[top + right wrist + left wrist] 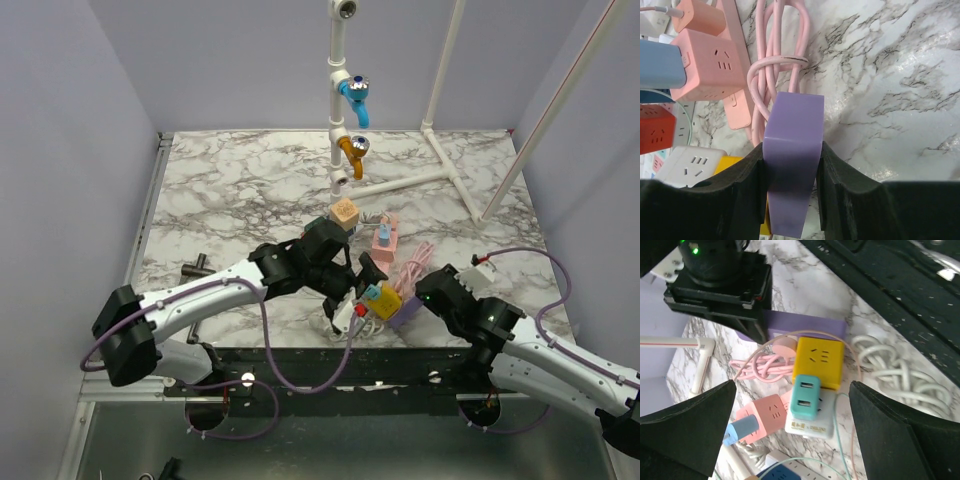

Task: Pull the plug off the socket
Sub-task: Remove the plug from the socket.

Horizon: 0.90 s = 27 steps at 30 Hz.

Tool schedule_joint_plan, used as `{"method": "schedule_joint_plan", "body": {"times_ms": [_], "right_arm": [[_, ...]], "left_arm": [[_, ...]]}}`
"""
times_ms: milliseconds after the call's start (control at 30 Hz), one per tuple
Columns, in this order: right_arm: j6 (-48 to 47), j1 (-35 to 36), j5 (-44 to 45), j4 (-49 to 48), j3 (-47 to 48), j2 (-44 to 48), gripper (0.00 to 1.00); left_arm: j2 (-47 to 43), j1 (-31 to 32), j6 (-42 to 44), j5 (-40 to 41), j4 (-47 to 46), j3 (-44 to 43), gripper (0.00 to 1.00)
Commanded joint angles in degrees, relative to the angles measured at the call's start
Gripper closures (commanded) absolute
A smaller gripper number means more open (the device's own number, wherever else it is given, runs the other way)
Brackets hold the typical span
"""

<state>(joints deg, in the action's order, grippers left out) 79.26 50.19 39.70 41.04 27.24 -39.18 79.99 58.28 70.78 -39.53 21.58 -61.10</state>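
Left side: my left hand (792, 390) hangs well above the clutter near the front edge of the marble tabletop (250, 190), its fingers (695, 425) spread wide and gripping nothing. Seen from the left wrist, a teal plug (805, 396) lies in the gap between them, clear of both fingers. It is seated in a white cube socket (812, 422). Just left of that pair is a pink cube socket (765, 415) with a blue plug (740, 432) in its side. Beyond the teal plug, and touching the white cube, is a yellow cube socket (819, 360). A coiled pink cable (765, 369) lies to its left and a loose white cable (895, 372) to its right. Behind the yellow cube is a purple block (792, 145), which stands on edge. Right side: my right hand (791, 175) is clamped narrow on that purple block, one finger flat on each broad face, with the block's far end sticking out past the fingertips. The pink cable runs away from that end across the marble. I cannot tell whether the yellow cube is plugged into the purple block or only pressed against it.
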Motion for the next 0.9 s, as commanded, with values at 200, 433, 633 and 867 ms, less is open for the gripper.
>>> {"method": "schedule_joint_plan", "body": {"times_ms": [200,433,633,867], "right_arm": [[-3.92,0.35,0.5,-11.24,1.92,-0.08,0.99],[-5.44,0.3,-1.36,-14.74,2.26,-0.29,0.99],[-4.4,0.34,-2.06,-15.37,2.37,-0.94,0.99],[-2.59,0.31,-2.35,-15.2,1.25,-0.68,0.99]], "left_arm": [[-0.39,-0.01,5.24,-0.94,5.8,1.35,0.01],[5.03,1.07,1.59,1.95,2.86,-1.53,0.01],[8.0,3.56,-0.63,8.75,-4.96,0.87,0.01],[12.37,4.38,-0.85,13.75,-4.27,-0.46,0.01]]}}
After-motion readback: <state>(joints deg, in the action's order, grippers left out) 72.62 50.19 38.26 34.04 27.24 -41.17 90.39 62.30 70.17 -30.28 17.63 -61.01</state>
